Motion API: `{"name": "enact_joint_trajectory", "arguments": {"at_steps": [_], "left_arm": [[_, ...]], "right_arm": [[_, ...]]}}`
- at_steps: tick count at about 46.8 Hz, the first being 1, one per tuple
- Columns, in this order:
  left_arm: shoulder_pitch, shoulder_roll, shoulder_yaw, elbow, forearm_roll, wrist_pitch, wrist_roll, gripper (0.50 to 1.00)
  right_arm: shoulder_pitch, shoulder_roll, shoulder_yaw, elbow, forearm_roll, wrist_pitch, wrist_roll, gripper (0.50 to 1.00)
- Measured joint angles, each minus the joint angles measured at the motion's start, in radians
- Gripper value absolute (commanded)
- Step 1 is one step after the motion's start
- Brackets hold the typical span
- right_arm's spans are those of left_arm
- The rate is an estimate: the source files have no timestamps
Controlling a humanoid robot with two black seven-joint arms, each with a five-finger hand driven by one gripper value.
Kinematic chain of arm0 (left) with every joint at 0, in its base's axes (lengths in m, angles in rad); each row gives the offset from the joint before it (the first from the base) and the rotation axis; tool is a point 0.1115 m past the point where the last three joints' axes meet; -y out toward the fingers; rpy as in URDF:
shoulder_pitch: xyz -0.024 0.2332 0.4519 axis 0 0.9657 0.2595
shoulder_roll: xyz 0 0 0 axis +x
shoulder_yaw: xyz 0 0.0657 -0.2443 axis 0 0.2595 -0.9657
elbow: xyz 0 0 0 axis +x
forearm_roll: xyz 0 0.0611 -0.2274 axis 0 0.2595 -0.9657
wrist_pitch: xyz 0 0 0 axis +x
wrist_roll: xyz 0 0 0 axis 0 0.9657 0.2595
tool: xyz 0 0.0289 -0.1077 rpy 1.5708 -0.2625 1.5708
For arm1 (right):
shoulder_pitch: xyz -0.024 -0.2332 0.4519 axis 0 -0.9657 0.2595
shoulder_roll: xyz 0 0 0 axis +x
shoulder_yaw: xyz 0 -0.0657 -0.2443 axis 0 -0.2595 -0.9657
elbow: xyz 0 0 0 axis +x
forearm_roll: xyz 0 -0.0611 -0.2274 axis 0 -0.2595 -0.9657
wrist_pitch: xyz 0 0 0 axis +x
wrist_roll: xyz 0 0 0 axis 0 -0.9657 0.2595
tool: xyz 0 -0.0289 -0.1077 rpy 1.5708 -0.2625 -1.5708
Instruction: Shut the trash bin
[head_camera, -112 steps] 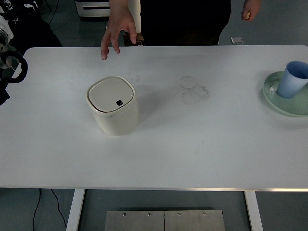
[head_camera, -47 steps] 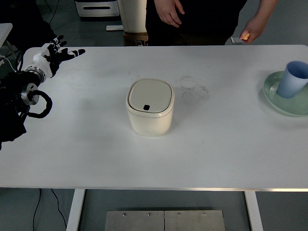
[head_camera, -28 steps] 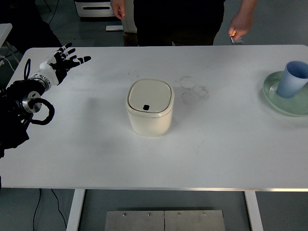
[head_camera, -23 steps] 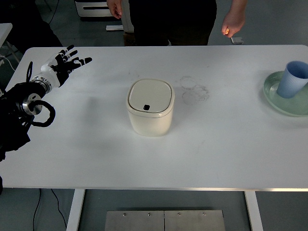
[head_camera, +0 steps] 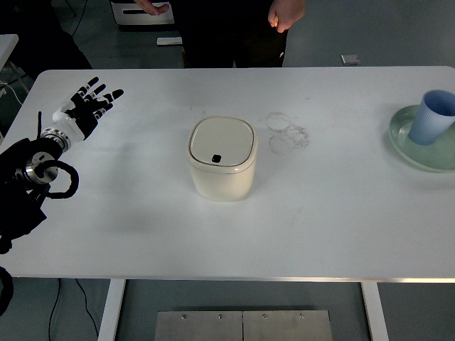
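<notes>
Keeping clear of the cream square-topped plastic trash bin (head_camera: 221, 158).
I am holding my black-and-white left hand (head_camera: 85, 108) spread and empty, well left of the bin; the lid already lies flat.

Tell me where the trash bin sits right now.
In the head view, the trash bin stands near the white table's middle, slightly left of centre, well right of the left hand.
</notes>
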Motion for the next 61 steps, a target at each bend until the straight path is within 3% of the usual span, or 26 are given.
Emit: {"name": "enact_joint_trajectory", "arguments": {"at_steps": [8, 61], "left_arm": [[0.029, -0.023, -0.085, 0.0, -0.005, -0.004, 0.0, 1.0], [-0.005, -0.053, -0.149, 0.009, -0.034, 0.028, -0.003, 1.0]], "right_arm": [[-0.001, 0.0, 0.0, 0.0, 0.0, 0.0, 0.0, 0.991], [0.0, 0.0, 0.0, 0.0, 0.0, 0.0, 0.0, 0.991]]}}
